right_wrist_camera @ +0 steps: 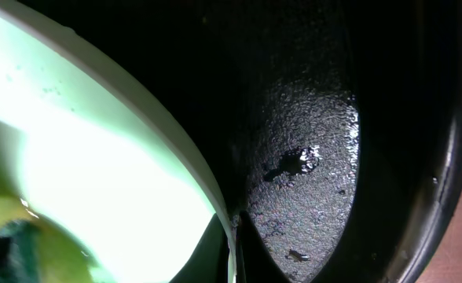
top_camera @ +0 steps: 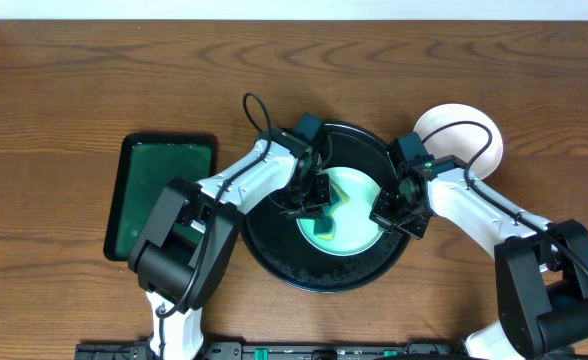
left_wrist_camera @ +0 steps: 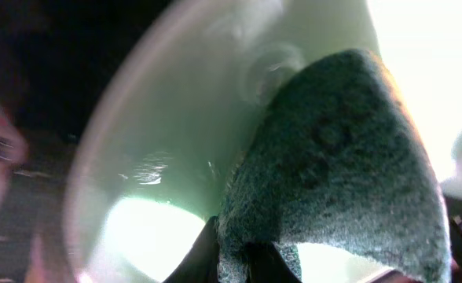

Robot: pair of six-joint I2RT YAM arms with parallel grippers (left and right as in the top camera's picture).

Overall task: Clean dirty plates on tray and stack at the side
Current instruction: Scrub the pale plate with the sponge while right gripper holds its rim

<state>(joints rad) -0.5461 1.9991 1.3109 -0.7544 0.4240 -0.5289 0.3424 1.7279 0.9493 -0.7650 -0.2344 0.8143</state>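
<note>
left gripper (top_camera: 312, 200) clamped on dark green sponge (left_wrist_camera: 341, 173), pressed to smeared plate (top_camera: 356, 228) in tray (top_camera: 272, 250); right gripper (top_camera: 384, 214) pinching plate rim.

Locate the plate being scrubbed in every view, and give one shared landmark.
Overhead: plate in the centre of the tray.
Left wrist: plate fills the frame behind the green sponge.
Right wrist: plate in the left half, pale green.
Shared landmark: the black tray under it.
</note>
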